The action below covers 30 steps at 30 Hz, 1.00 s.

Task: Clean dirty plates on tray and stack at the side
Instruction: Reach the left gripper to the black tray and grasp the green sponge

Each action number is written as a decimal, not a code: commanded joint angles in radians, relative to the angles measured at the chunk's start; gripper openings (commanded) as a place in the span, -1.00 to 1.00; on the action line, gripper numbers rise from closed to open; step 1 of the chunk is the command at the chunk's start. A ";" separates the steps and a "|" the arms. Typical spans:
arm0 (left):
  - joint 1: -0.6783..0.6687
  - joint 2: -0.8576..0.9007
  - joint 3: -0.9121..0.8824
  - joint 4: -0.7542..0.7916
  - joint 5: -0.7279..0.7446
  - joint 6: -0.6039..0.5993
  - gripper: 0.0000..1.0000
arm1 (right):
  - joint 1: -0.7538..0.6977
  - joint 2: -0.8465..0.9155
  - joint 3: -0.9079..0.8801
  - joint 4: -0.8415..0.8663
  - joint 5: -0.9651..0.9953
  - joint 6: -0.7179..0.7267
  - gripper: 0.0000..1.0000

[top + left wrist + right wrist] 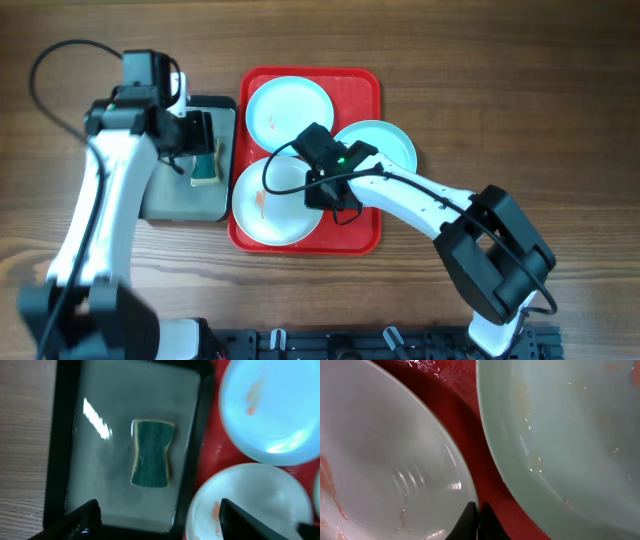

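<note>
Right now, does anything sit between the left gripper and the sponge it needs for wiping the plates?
Nothing visible does. The sponge lies alone and uncovered on the grey metal tray, with bare tray all around it. The left gripper hangs above it, jaws open.

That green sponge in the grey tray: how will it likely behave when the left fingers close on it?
The sponge looks like soft foam under a green face, so it will probably squash when gripped. A thin slab, it is likely light. The grey tray shines as if wet, so it may be soggy and drip.
</note>
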 commanded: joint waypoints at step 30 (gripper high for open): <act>0.013 0.313 -0.117 0.263 -0.011 0.005 0.04 | 0.003 0.018 -0.009 0.001 0.029 0.018 -0.92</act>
